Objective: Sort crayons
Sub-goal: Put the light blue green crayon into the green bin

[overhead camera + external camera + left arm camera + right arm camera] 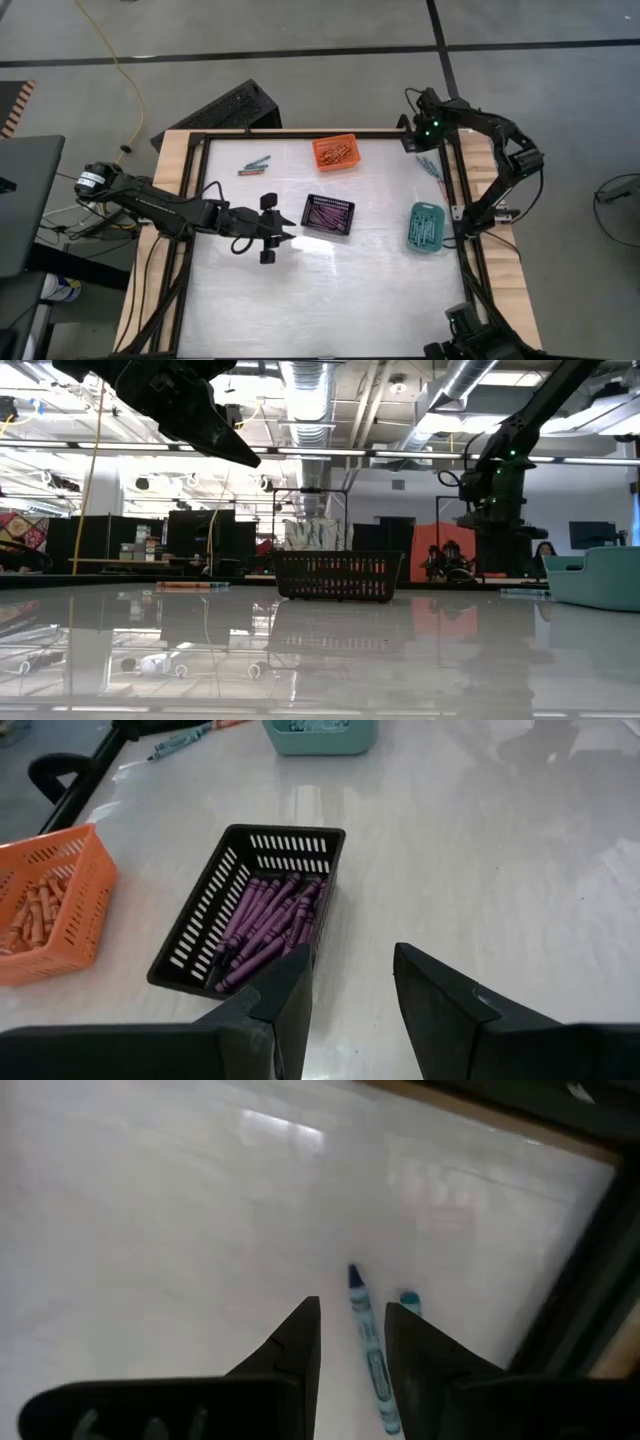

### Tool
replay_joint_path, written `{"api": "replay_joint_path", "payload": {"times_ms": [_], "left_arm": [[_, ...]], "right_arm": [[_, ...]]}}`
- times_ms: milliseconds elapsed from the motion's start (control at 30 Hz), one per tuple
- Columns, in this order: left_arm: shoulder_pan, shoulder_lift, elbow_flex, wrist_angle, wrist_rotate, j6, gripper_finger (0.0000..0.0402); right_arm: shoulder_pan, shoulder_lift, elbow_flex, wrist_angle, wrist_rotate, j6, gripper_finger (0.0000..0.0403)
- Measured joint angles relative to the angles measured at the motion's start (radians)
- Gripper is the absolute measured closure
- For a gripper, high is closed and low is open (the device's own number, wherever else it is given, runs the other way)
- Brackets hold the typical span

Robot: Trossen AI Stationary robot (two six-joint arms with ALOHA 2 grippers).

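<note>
Crayons (368,1342) of teal-blue lie on the counter (150,1230) directly under the right gripper (352,1342): one full stick runs lengthwise through the gap between the fingers, its long axis in line with the gripper's reach, and the end of a second shows just beside the far finger. The fingers stand apart on either side of the stick, with no contact visible; nothing is held. In my judgement the coming move turns on this alignment: the stick lies along the gap, already bracketed.

Only the right wrist view shows this. From above, the right gripper (422,135) sits at the counter's far right corner and the teal sticks (430,166) appear as a faint streak beside the frame rail, their bearing to the fingers unreadable.

Outward, the teal basket (425,227) stands near the same arm. The black basket (250,905) holds purple sticks, the orange basket (50,900) orange ones. A few loose sticks (254,165) lie well apart, nearer the left arm.

The left gripper (352,990) hangs above the counter just short of the black basket, fingers parted and empty. The low view confirms that it is raised, but shows little of the loose sticks.
</note>
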Motion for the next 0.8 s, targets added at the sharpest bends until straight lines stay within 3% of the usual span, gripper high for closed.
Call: {"api": "replay_joint_path", "payload": {"times_ms": [233, 467, 633, 800], "left_arm": [[0.0, 0.0, 0.0, -0.001, 0.038, 0.026, 0.027], [0.0, 0.0, 0.0, -0.007, 0.054, 0.093, 0.027], [0.0, 0.0, 0.0, -0.01, 0.054, 0.122, 0.027], [0.0, 0.0, 0.0, -0.01, 0.054, 0.125, 0.027]], "right_arm": [[0.043, 0.002, 0.0, -0.008, 0.069, 0.026, 0.0296], [0.044, 0.002, 0.002, 0.004, 0.069, 0.056, 0.0296], [0.049, 0.002, 0.044, 0.001, -0.023, 0.092, 0.0296], [0.09, 0.0, 0.06, -0.135, 0.016, 0.081, 0.0296]]}}
